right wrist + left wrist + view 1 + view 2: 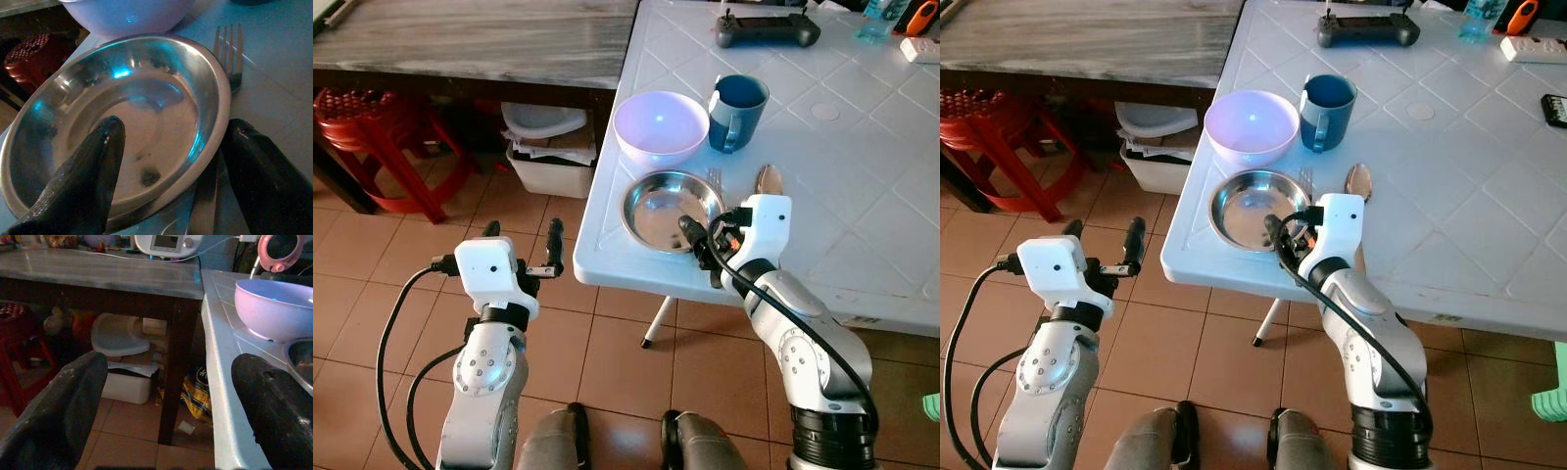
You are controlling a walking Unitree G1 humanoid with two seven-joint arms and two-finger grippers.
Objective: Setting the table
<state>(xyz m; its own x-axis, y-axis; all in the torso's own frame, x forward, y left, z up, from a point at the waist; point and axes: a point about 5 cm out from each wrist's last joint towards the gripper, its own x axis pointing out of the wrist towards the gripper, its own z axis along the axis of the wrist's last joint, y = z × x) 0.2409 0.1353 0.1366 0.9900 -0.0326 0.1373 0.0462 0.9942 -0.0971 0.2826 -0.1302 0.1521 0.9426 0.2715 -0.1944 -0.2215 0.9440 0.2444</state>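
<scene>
- Head cams: I judge I'm mid place-setting. White table (862, 196) already carries a steel plate (672, 209) at its near edge, lilac bowl (661, 127) just behind it, blue mug (737, 111) beside the bowl, fork (714, 180) and spoon (768, 179) to the plate's right.
- R gripper (703, 245) sits low over the plate's near-right rim, forearm bent up from below the table edge, wrist angled inward. L gripper (523, 235) hangs over the floor tiles, off the table's left side, idle.
- L wrist cam: fingers (54, 416) wide apart, nothing between them; table edge and bowl are ahead on one side.
- R wrist cam: fingers (80, 181) spread, straddling the plate's rim, one over the dish, the other outside it by the fork handle; gripping nothing.
- Next, my guess: fork lies touching the plate's rim, so either nudge the plate or close on the fork handle. Needs a slow, shallow approach, since the thin metal lies flat on a slick top.
</scene>
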